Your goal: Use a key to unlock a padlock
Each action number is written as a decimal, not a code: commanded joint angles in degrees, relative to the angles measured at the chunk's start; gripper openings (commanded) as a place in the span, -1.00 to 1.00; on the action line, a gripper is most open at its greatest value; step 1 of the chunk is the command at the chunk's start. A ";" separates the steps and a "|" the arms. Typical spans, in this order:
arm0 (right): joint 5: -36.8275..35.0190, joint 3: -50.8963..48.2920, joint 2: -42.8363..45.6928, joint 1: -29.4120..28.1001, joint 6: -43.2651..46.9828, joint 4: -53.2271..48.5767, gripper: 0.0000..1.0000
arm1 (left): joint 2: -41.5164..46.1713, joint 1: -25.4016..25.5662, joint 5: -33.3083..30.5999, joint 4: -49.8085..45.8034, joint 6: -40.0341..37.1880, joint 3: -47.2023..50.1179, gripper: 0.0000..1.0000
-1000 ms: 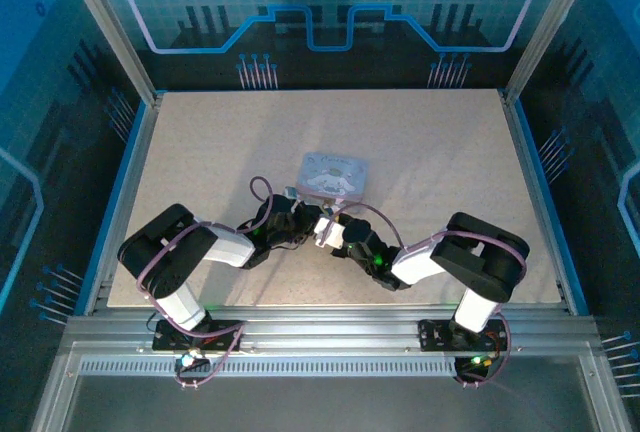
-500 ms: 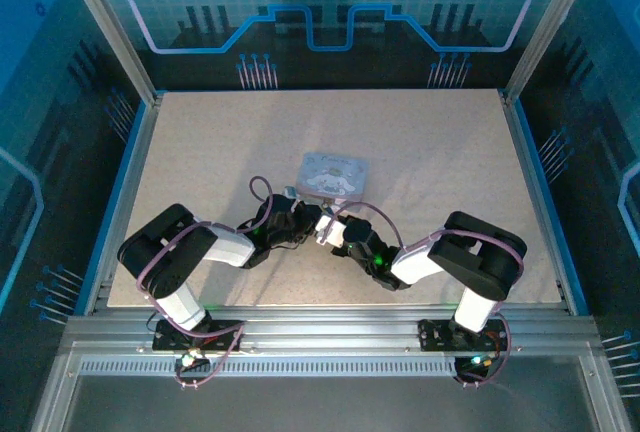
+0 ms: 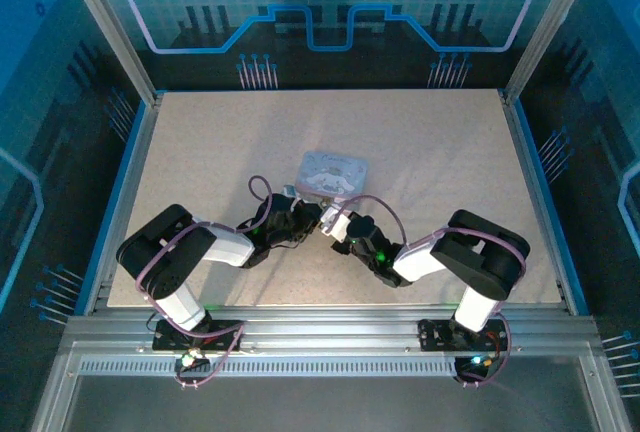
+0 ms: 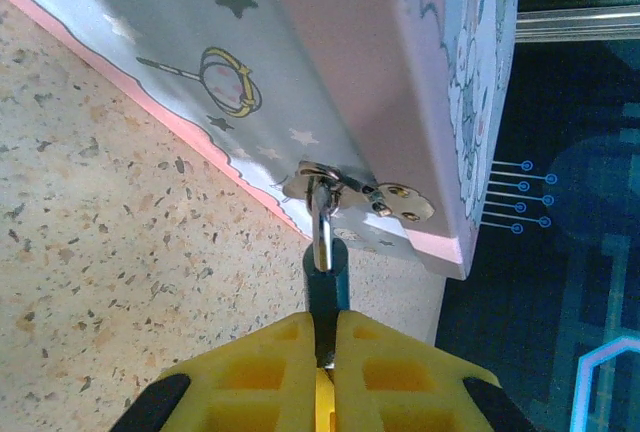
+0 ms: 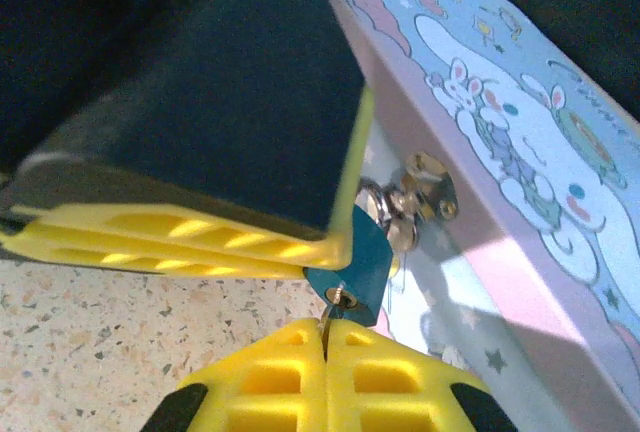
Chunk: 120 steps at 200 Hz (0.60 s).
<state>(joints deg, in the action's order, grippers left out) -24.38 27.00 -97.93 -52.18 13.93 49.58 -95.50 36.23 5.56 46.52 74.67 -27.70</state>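
Note:
The small dark blue padlock hangs by its metal shackle from the hasp of the pale tin box. My left gripper is shut on the padlock body, holding it from below. My right gripper is shut on the thin silvery key, whose tip sits in the keyhole on the padlock's underside. In the top view both grippers, left and right, meet just in front of the tin.
The tin box carries a cartoon-printed lid and stands mid-table on the speckled tabletop. Metal frame rails run along the near edge. The left gripper's yellow finger crosses the right wrist view above the padlock.
The right gripper has closed on the key. The left arm has stayed in place on the padlock.

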 commanded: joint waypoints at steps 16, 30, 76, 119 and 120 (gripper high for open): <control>2.53 0.85 2.08 2.15 -10.18 0.34 -1.00 | 0.15 0.44 0.07 -0.80 -1.11 -0.95 -0.79; 3.03 1.20 2.13 2.36 -11.85 -0.07 -1.00 | -0.10 0.63 -0.05 -0.77 -1.13 -0.86 -0.78; 5.44 1.84 3.18 3.43 -15.61 -2.00 -1.00 | -0.65 0.85 -0.15 0.03 -0.90 -0.77 -0.77; 6.50 2.58 4.94 4.07 -19.74 -5.95 -1.00 | 1.69 0.86 -0.90 -2.05 -2.12 -0.77 -0.52; 6.52 2.60 4.98 4.09 -19.87 -6.06 -1.00 | 1.79 0.82 -0.99 -2.14 -2.23 -0.77 -0.51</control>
<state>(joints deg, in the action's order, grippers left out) -18.02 27.77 -95.24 -49.56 -1.56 45.04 -95.57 36.49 5.17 46.65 74.54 -27.83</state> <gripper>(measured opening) 0.049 0.216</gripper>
